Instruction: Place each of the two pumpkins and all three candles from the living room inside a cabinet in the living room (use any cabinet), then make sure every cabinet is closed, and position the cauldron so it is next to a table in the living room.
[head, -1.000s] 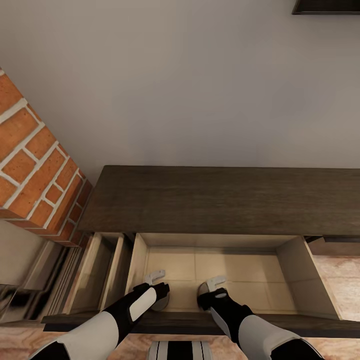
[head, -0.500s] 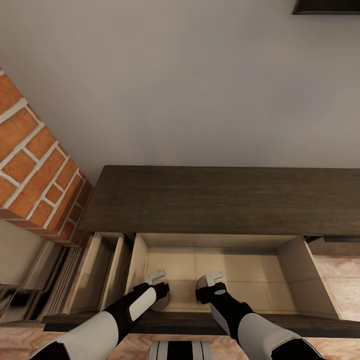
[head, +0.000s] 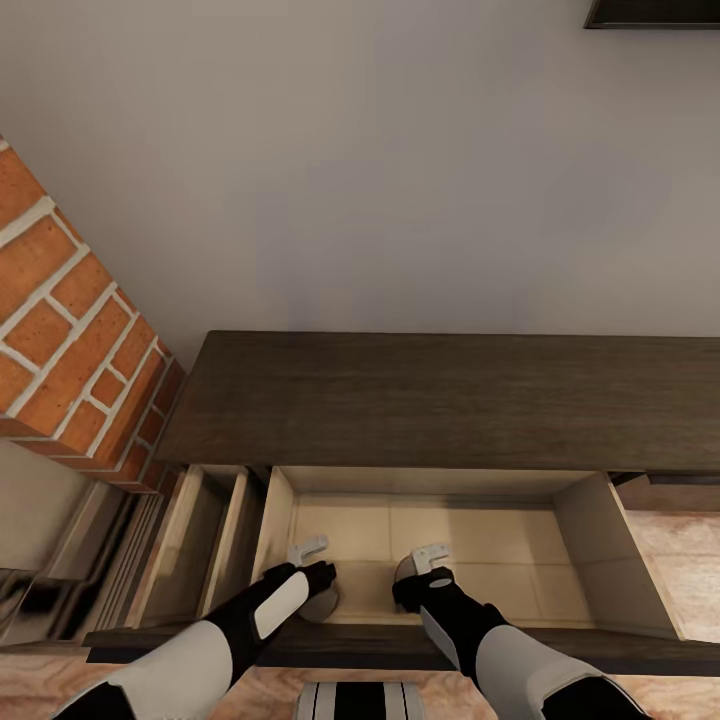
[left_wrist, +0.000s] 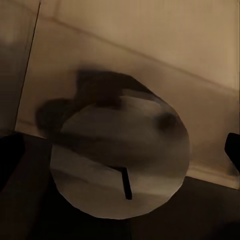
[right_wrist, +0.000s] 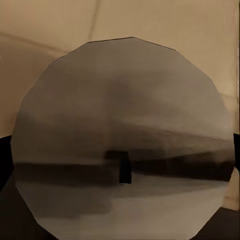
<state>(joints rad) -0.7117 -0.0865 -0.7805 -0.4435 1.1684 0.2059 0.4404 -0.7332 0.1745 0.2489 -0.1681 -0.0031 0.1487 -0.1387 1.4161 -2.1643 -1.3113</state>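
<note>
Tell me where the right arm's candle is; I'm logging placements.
In the head view the candle sits under the right tool, inside the cabinet's open drawer, near its front edge, right of the left tool.

You see a red brick wall (head: 60, 330) with white lines between the bricks on the left. A plain grey wall (head: 400, 170) is straight ahead. A dark framed panel peeks in at the top right corner. The floor (head: 680, 560) is pinkish stone with swirly marks.
</note>
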